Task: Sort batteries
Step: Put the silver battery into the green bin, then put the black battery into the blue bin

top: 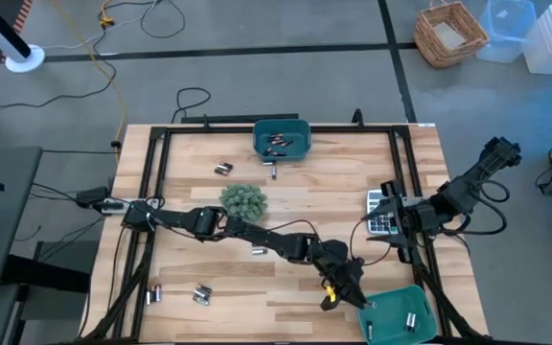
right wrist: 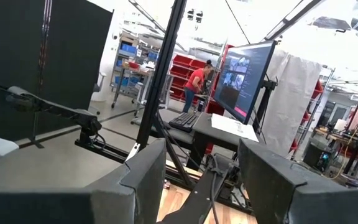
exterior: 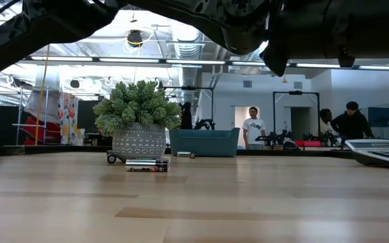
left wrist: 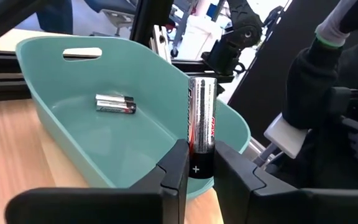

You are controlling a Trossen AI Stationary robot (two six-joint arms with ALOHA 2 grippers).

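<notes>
**One battery held up at the near bin**

The left gripper [left wrist: 201, 171] is closed on one battery [left wrist: 202, 127]. The battery stands upright, long axis up and down, and its plus end is down between the fingers. Its lowest part shows between the fingers. It is just at the rim of the near teal bin [left wrist: 55, 118], at the near right corner of the worktop [top: 286, 287]. From above, the silvery end of this battery shows at the fingertips.

Two batteries [left wrist: 115, 104] lie flat side by side in that bin, touching each other.

Near the front left corner lie two small pairs of batteries [top: 201, 293]; they are too tiny to say which way they point. One more lies by the left arm in the middle [top: 258, 251]. A green plant [top: 243, 200] stands past it.

Farther back, a pair [top: 223, 169] lies on the wood. The far teal bin [top: 282, 139] holds several batteries, too small to count.

The right gripper [right wrist: 201, 168] waits at the right edge beside the calculator [top: 382, 212]. Its fingers stand apart with nothing between them.
</notes>
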